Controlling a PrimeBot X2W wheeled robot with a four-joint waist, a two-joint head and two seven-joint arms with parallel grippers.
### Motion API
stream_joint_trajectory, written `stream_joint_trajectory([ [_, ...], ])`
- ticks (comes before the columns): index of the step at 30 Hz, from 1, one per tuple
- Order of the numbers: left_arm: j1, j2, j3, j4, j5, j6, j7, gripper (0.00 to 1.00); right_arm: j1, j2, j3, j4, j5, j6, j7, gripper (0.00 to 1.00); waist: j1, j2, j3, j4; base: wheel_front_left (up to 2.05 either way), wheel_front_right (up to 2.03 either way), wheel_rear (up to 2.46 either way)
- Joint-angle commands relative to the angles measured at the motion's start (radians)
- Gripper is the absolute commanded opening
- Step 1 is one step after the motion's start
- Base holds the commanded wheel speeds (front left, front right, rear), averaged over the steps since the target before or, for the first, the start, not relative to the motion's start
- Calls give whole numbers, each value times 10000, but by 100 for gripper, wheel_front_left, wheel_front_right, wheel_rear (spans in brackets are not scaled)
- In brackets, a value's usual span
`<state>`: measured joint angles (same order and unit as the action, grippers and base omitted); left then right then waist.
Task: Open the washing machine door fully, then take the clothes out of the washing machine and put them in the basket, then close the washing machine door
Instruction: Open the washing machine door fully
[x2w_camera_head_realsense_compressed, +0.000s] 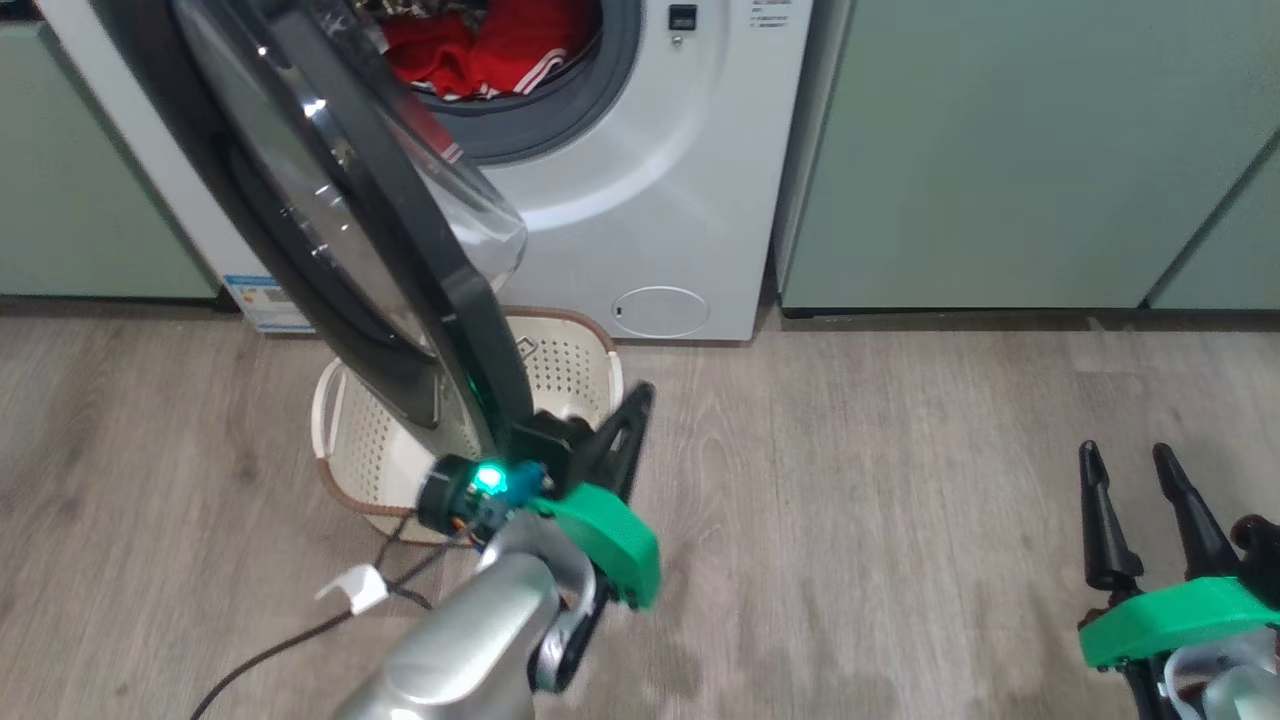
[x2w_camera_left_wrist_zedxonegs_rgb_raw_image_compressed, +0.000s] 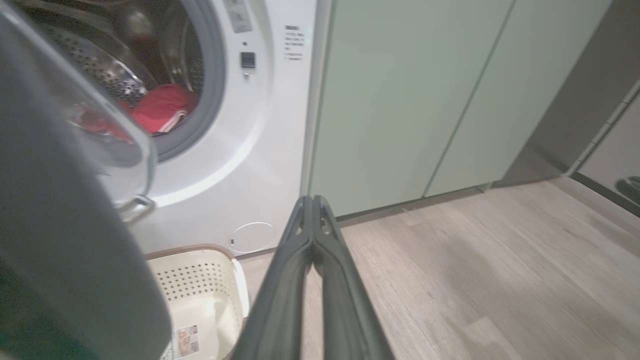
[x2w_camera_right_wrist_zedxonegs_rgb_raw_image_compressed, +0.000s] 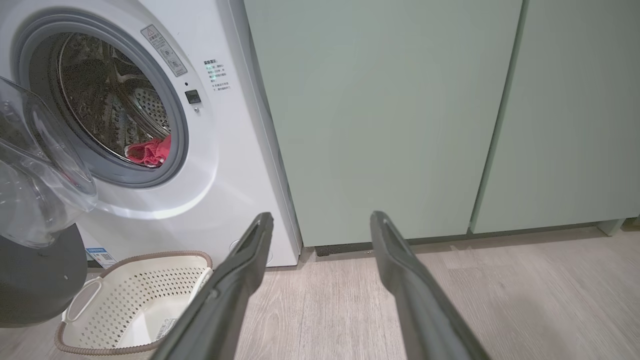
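Count: one washing machine (x2w_camera_head_realsense_compressed: 650, 200), one washing machine door (x2w_camera_head_realsense_compressed: 400, 240), one basket (x2w_camera_head_realsense_compressed: 570, 365), one heap of red clothes (x2w_camera_head_realsense_compressed: 480, 50), two grippers. We cannot tell how many garments make up the heap.

The door stands swung out from the machine, its glass dome towards the drum, and its lower edge hangs over the basket. The clothes lie inside the drum at the lower front of the opening. The basket sits on the floor (x2w_camera_head_realsense_compressed: 900, 500) just before the machine, with nothing in it but a label on its bottom.

The left forearm rises from the bottom of the head view. The left gripper (x2w_camera_head_realsense_compressed: 640, 395) points up and to the right, just beside the door's lower rim and above the basket's near corner. Its fingers are clenched together on nothing. We cannot tell whether it touches the rim.

The right gripper (x2w_camera_head_realsense_compressed: 1128, 455) hangs low at the right above the floor, well apart from the machine. It is spread wide and empty, and it points at the green cabinets (x2w_camera_head_realsense_compressed: 1000, 150).

In the head view the door hides the left of the opening and the basket's middle, and the machine's top is cut off
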<state>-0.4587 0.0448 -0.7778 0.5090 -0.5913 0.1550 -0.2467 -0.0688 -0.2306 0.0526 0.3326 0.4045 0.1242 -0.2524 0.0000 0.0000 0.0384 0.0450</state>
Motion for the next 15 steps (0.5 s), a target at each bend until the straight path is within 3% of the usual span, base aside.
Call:
stream_joint_trajectory([
  [1,-639,55,746,-258,33,145,-143,0,-380,-278,125,-344,-49,65,-93,100,0,0,67,146,0,0,0],
  [15,-336,55,2486,-301,889,191,-149,0,-637,-205,423,-271,-1,65,-93,100,0,0,77,805,0,0,0],
])
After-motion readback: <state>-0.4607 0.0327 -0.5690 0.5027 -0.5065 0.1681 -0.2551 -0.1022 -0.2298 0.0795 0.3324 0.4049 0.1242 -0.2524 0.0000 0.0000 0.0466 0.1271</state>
